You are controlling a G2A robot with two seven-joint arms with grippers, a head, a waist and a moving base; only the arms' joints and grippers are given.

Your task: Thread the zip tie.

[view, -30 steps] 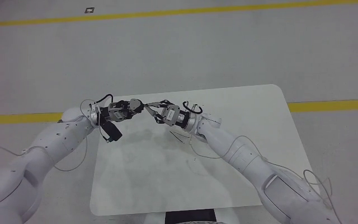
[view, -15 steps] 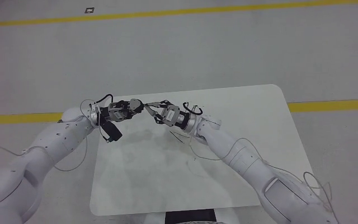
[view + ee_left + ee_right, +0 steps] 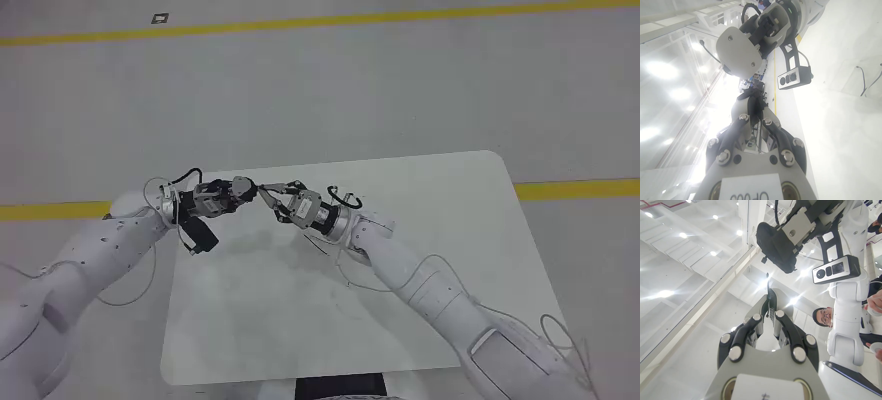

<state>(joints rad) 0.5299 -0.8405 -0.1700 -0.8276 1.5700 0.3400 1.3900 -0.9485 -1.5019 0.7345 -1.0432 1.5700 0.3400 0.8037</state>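
zip tie (image 3: 768,281) was pinched in closed right end effector (image 3: 770,298), above surface (image 3: 450,210), tip near left end effector (image 3: 753,99) | left sat narrow, contents unclear | likely light, springy, slick; best held near tip

This is a large industrial hall set up as a robotics lab. The top view shows a wide grey painted floor (image 3: 400,90) crossed by yellow lane lines (image 3: 300,22), with a small square marker (image 3: 160,18) stuck to it, and a plain white tabletop (image 3: 440,250) with rounded corners standing alone on it. The right wrist view looks up at a high white ceiling of beams (image 3: 730,270) and rows of round lights (image 3: 715,217). The left wrist view shows cluttered workstations (image 3: 757,79) far down the hall.
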